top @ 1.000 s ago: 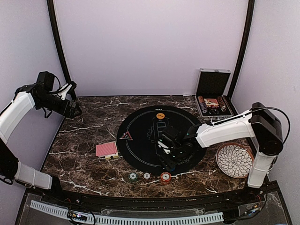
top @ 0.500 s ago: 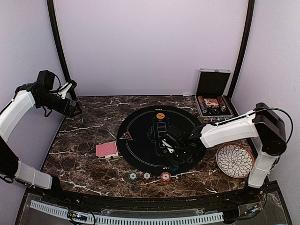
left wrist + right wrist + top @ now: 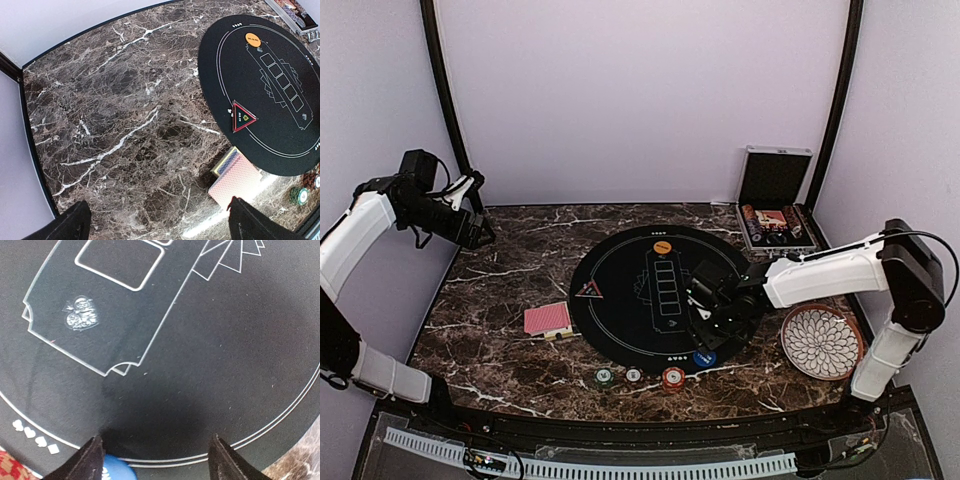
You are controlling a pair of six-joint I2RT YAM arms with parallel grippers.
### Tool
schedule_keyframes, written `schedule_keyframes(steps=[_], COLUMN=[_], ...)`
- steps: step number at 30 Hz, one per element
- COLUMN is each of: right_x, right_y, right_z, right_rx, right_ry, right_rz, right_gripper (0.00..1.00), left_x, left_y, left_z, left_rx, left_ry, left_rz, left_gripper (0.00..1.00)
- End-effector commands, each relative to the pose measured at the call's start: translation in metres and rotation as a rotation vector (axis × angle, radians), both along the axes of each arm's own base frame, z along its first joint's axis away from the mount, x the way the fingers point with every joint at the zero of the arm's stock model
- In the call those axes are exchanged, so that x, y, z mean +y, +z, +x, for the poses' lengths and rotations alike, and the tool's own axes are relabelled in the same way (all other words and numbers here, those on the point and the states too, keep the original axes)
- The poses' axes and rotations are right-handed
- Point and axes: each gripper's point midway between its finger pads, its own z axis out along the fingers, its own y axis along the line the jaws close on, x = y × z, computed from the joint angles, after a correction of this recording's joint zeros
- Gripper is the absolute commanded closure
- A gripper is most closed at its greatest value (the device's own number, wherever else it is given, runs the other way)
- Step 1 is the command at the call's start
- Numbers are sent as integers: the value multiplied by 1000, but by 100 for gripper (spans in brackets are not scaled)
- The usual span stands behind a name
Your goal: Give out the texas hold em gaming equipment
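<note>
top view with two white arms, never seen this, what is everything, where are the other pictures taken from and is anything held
Those are two robot arms, each with a two-finger gripper. The top view looks down from behind them; the other two come from cameras on the wrists. On the dark marble table and its round black mat lie red-backed playing cards, three striped poker chips, an orange round button, a blue round button, a red triangular marker, a white patterned plate and an open silver case. The left gripper and right gripper are open, holding nothing.
</note>
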Motion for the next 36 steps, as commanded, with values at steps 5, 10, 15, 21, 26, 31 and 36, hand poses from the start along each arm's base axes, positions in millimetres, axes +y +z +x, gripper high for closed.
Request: schedule_keyframes(steps=[5,10,15,21,26,31,36], right_x=[21,12,1,-11,-12,-16,-20], right_y=[9,-2,-5,-5,-2,-2,2], right_z=[-23,-35,-44,-43,-28,-13,-1], right_rx=[8,39,56,29,-21,-48,-72], right_ry=[55,50,42,22,-8,-33,-53], right_rz=[50,39,34,-1,-10,-23,-15], right_gripper=[21,20,22,24,32,40,41], left_x=[-4,-3,-3,-5,-5,-4,-4], left_y=[9,10,11,11,12,13,12], left_z=[-3,-4,-4,-3,-3,-3,-4], left_rx=[-4,-8,-7,-3,-3,-4,-2], left_ry=[-21,-21,-22,-23,-20,-19,-19], left_rz=[-7,-2,-4,-12,-16,-8,-8], left_gripper=[1,1,1,1,1,1,1])
